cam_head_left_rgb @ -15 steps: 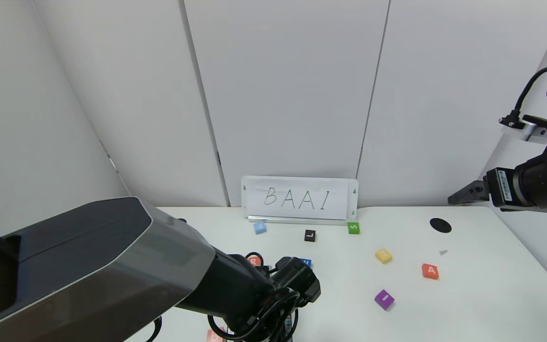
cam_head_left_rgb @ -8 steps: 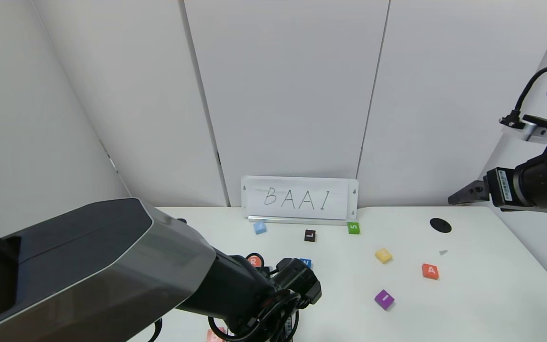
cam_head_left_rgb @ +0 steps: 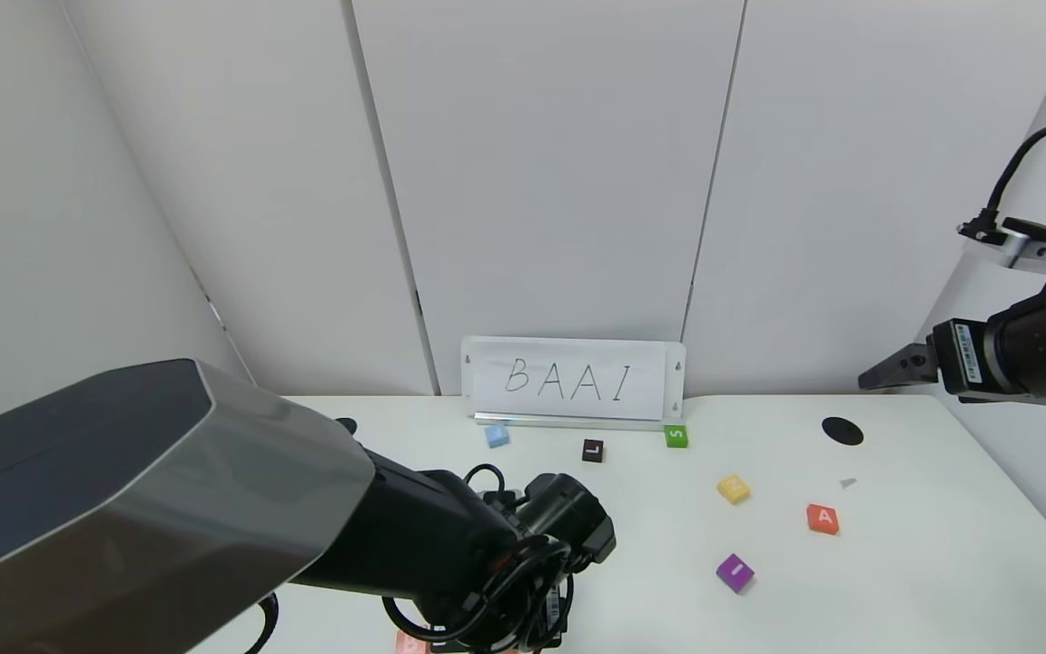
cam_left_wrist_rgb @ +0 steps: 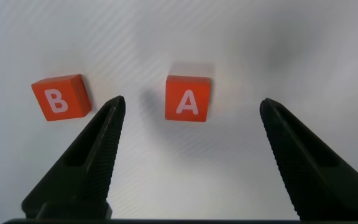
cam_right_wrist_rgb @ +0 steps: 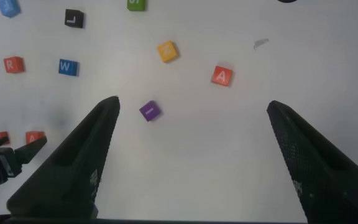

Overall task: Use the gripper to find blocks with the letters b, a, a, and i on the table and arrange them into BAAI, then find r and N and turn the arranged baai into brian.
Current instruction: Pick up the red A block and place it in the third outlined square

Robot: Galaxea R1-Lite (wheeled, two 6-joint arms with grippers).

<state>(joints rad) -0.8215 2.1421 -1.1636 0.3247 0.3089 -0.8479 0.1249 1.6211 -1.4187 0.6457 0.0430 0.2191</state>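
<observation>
Rising slightly across the near-left of the head view since a second ago, the left arm now covers the R block that showed just behind its wrist. The left gripper (cam_left_wrist_rgb: 188,134) hangs over the near edge of the table (cam_head_left_rgb: 922,554) with its jaws spread wide, holding nothing. Between the two fingers (cam_left_wrist_rgb: 92,162), in the left wrist view, sits an orange-red A block (cam_left_wrist_rgb: 188,98), flat on the white top and touching neither finger. Just beside it, outside the span of the jaws, lies the orange-red B block (cam_left_wrist_rgb: 61,97), slightly turned; the two are near each other but apart.

Further out, the right wrist view picks up the r (cam_right_wrist_rgb: 13,64) with the blue W tile (cam_right_wrist_rgb: 68,67) just beside it, and the black L tile (cam_head_left_rgb: 592,450) beyond. The purple I block (cam_head_left_rgb: 735,572) rests tilted toward the right half of the table, with the second A block (cam_head_left_rgb: 822,519) past it to the right and the yellow N (cam_head_left_rgb: 733,489) between them and the back. A green S block (cam_head_left_rgb: 675,436) sits at the corner of the BAAI sign (cam_head_left_rgb: 573,379).

The right gripper (cam_right_wrist_rgb: 194,162) hovers high over the table's right side, well clear of every block, jaws wide apart and empty.
</observation>
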